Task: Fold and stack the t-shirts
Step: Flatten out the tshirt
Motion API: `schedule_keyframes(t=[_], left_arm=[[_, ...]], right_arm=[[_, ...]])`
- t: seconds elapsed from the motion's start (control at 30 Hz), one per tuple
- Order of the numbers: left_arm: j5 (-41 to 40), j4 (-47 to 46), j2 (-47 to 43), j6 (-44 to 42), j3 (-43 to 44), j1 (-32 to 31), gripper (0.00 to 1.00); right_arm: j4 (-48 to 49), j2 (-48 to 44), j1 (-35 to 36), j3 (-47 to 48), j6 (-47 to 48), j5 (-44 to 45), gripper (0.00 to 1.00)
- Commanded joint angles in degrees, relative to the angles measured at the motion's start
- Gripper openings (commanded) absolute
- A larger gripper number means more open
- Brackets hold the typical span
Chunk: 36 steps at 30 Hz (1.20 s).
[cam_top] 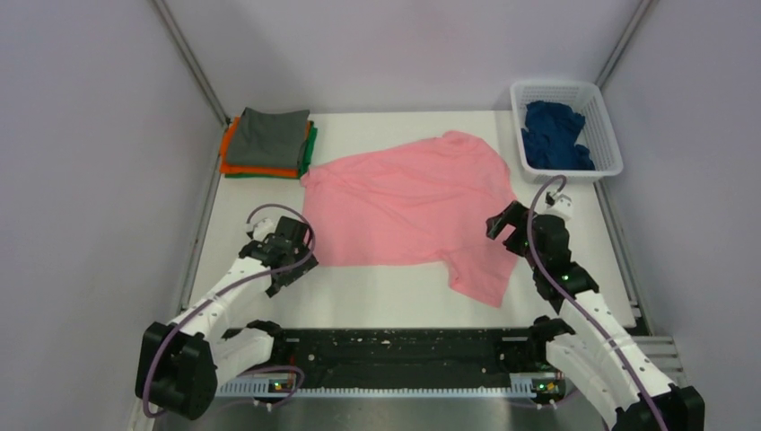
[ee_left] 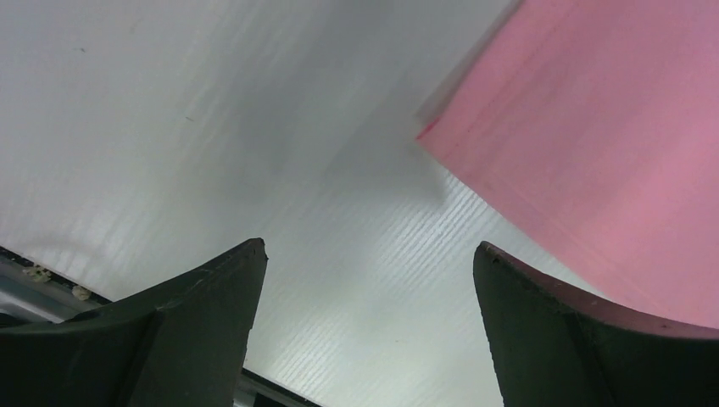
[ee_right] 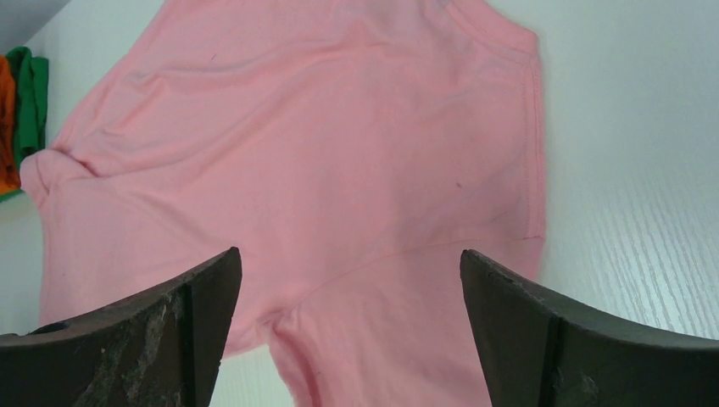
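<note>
A light pink t-shirt lies spread almost flat mid-counter, one sleeve trailing near right. It looks soft, light and limp, so we judge its hem corners or shoulders the best places to pinch. Our left gripper, wide and empty, hovers just beside its near left corner. Our right gripper, wide and empty, hangs over its right side. A stack of folded shirts sits far left, and a navy shirt fills the basket far right.
</note>
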<state>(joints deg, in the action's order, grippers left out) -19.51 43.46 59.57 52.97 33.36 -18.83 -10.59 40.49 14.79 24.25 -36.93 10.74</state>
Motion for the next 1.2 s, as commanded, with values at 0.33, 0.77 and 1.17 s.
schedule_keyframes(t=[0.33,0.77,1.17], left_arm=[[-7.38,-7.17,13.38,4.16,9.20,1.69,0.83],[-3.62,-9.85,23.70,5.13,9.66,1.87,0.56],[-1.60,-13.21,27.35,4.38,8.96,1.90,0.00]], right_arm=[[-3.12,2.40,-0.46,2.59,2.44,-1.57,0.98],[-3.57,3.38,-0.50,2.56,2.49,-1.31,0.98],[-6.02,3.70,-0.50,3.64,2.17,-1.09,0.98]])
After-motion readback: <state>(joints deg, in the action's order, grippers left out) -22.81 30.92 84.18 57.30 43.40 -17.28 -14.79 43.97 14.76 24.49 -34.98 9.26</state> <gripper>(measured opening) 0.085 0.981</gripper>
